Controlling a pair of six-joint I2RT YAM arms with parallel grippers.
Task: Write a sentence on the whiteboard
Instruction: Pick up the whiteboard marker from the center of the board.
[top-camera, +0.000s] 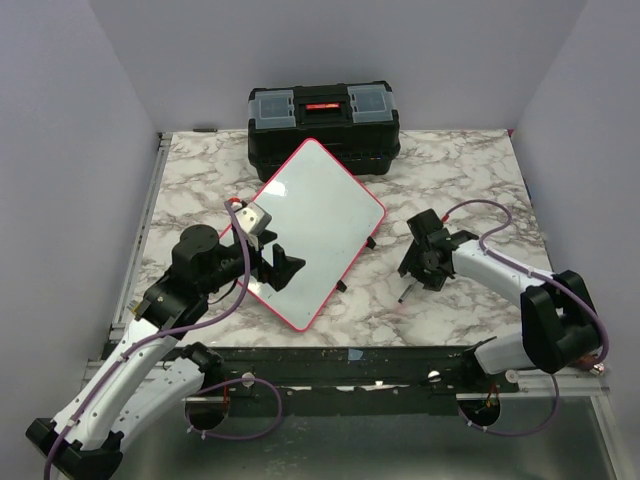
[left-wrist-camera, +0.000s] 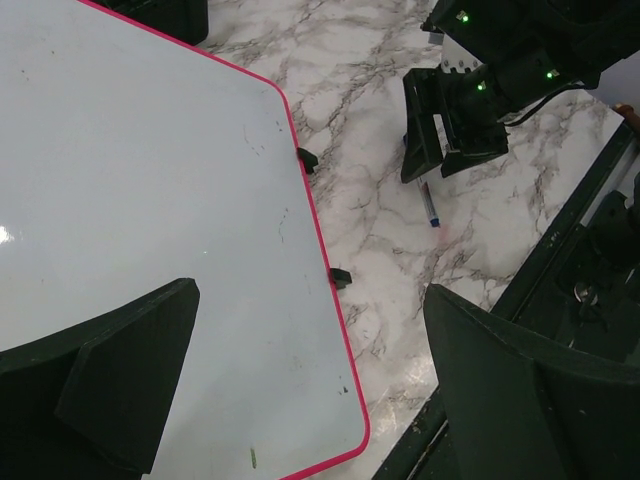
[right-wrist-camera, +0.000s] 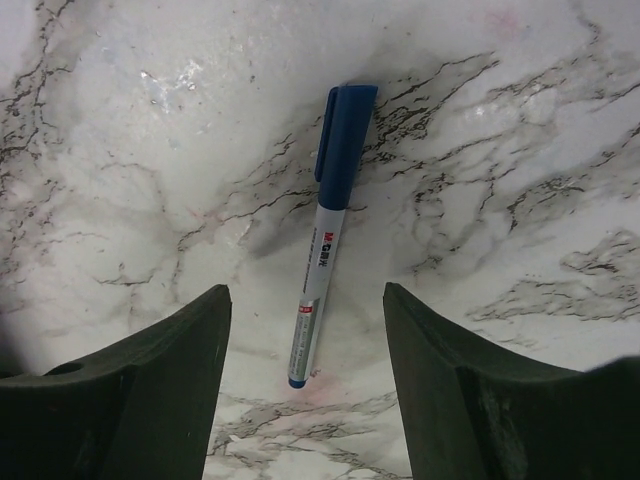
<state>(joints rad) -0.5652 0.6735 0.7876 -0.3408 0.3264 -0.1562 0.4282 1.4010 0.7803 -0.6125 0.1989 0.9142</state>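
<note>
The whiteboard (top-camera: 320, 215), white with a thin red-pink frame, lies turned diagonally at the middle of the marble table, and its surface (left-wrist-camera: 150, 200) shows no writing. My left gripper (top-camera: 285, 262) hovers open over the board's near-left edge, its jaws (left-wrist-camera: 310, 295) spread wide with nothing between them. A blue-capped marker (right-wrist-camera: 325, 250) lies flat on the marble to the right of the board (top-camera: 402, 292). My right gripper (right-wrist-camera: 305, 290) is just above it, open, one finger on each side of the marker's tail end, neither touching it.
A black toolbox (top-camera: 322, 125) stands behind the board at the far edge. The board's small black feet (left-wrist-camera: 340, 277) stick out along its right side. A metal rail (top-camera: 400, 360) runs along the table's near edge.
</note>
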